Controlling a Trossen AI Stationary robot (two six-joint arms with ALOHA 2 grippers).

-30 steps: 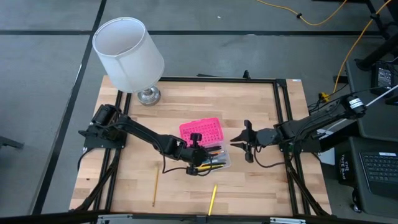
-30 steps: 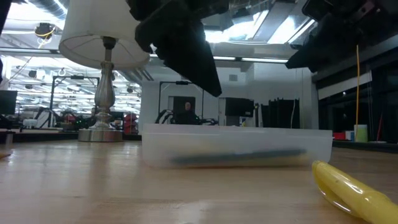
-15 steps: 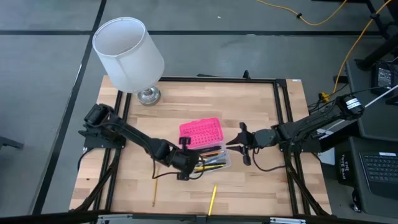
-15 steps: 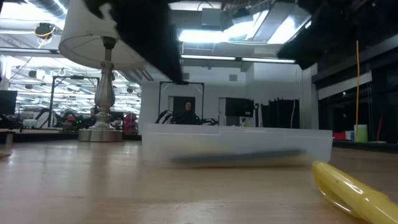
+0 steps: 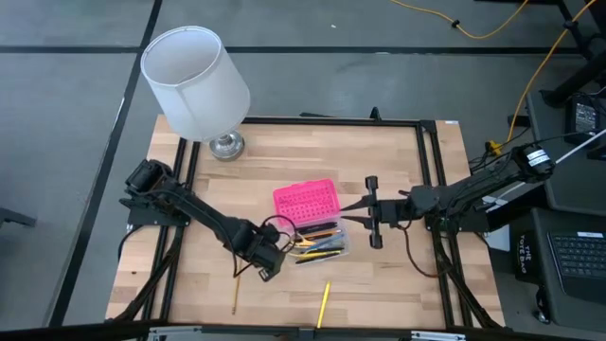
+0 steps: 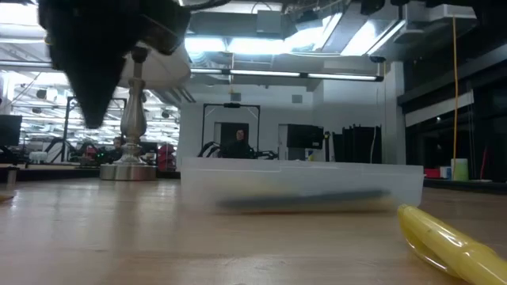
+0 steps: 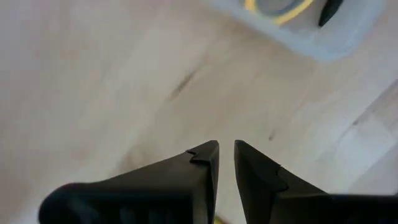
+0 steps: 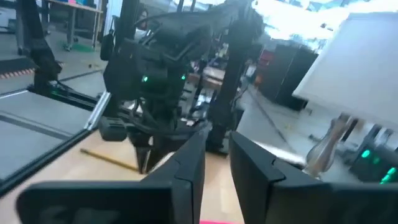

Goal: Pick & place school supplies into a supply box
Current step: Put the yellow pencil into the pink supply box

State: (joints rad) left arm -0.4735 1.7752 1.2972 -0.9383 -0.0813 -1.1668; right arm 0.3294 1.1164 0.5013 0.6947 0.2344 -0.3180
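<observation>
From above, the left gripper (image 5: 268, 270) hangs over the pale wooden table (image 5: 398, 152), just off the left end of the small clear plastic supply box (image 5: 324, 244) with its bright pink dotted lid (image 5: 305, 200) lying open on the far side. Pencils and pens in yellow, orange and black (image 5: 317, 248) lie inside the clear base. One thin yellow pencil (image 5: 235, 282) lies on the wood just beside this gripper, toward the table's left edge; another yellow pencil (image 5: 323, 303) lies nearer the front edge, to its right. The right gripper (image 5: 365, 216) hovers at the box's right end. A white-shaded lamp on a silver foot (image 5: 197, 80) stands at the far left corner.

At table height, the translucent box sits mid-table with dark and yellow shapes inside; a blurred yellow object (image 6: 447, 241) lies close to the lens.

The left wrist view shows its dark fingers (image 7: 205, 155) nearly together, a narrow slit between them, nothing pinched, over bare wood with the box corner beyond.

The right wrist view shows its fingers (image 8: 193, 152) likewise a little apart and empty, facing the left arm.
</observation>
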